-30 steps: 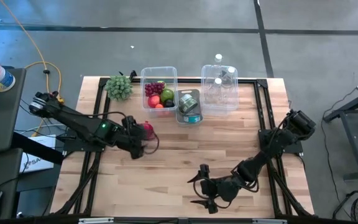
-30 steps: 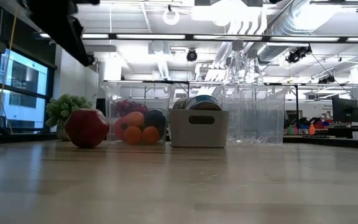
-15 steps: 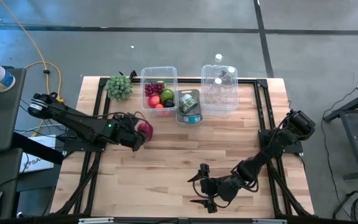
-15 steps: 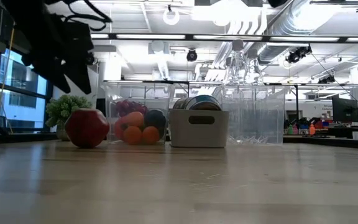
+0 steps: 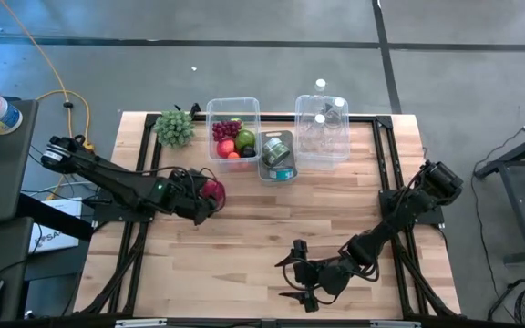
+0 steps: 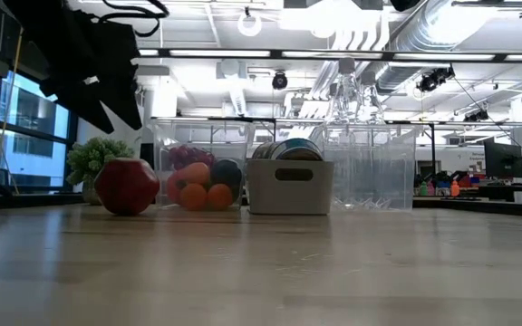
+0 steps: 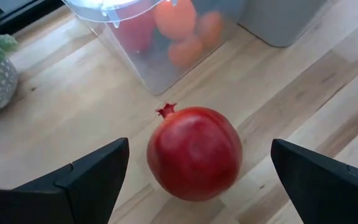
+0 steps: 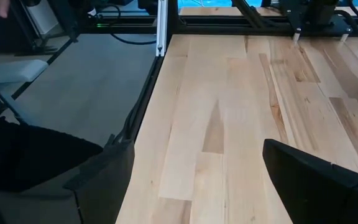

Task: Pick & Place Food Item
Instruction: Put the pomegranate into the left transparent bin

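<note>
Pomegranate (image 7: 194, 152) sits on the table (image 5: 272, 228), in front of the clear fruit bin (image 5: 232, 123) and a little to its left, not touching it. Left gripper (image 5: 204, 195) hovers over the pomegranate, jaws spread wide, one finger on either side of the fruit in the left wrist view; no contact visible. In the low view the pomegranate rests on the wood with the dark arm above it. Fruit bin holds grapes, orange, red and green fruit. Beside it on the right stands a grey bin (image 5: 277, 156) of cans, then a clear bin (image 5: 322, 132) of bottles. A small potted plant (image 5: 175, 127) sits left of the fruit bin. Right gripper (image 5: 297, 273) waits near the front edge of the table, jaws spread, nothing between them.
</note>
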